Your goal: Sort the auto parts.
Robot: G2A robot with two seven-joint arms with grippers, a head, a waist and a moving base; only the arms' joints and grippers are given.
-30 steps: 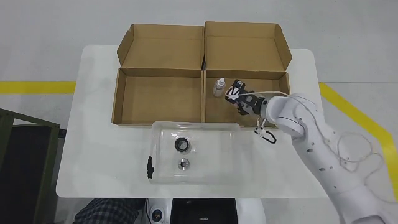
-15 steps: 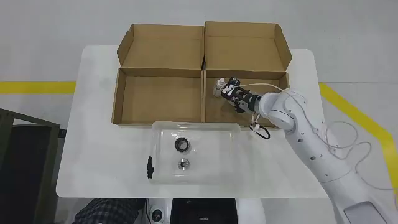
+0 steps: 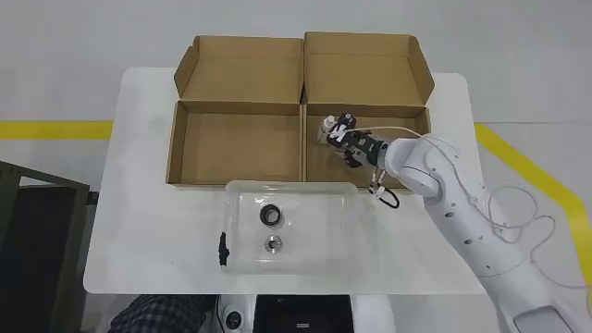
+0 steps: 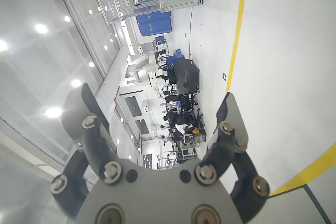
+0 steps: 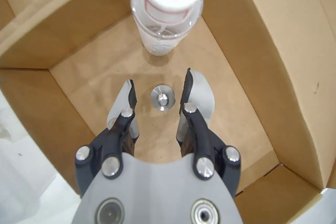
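My right gripper [image 5: 159, 79] hangs open inside the right cardboard box [image 5: 262, 38]. A small round metal part [image 5: 162, 99] lies on the box floor between its fingers, touching neither. Just beyond the fingertips a clear bottle [image 5: 168, 12] with a white cap stands upright. From above, the right gripper [image 3: 347, 139] is in the right cardboard box [image 3: 319, 162], close beside the bottle [image 3: 325, 129]. My left gripper [image 4: 156, 93] is open and holds nothing, pointing at the room.
A clear plastic tray [image 3: 338, 240] sits in front of the boxes, holding a black ring [image 3: 271, 215] and a metal part [image 3: 273, 244]. A small black piece [image 3: 223, 248] lies by the tray's left side. The left box [image 3: 236, 143] holds nothing.
The right arm has shifted a little left inside the right box, bringing its gripper closer to the bottle.
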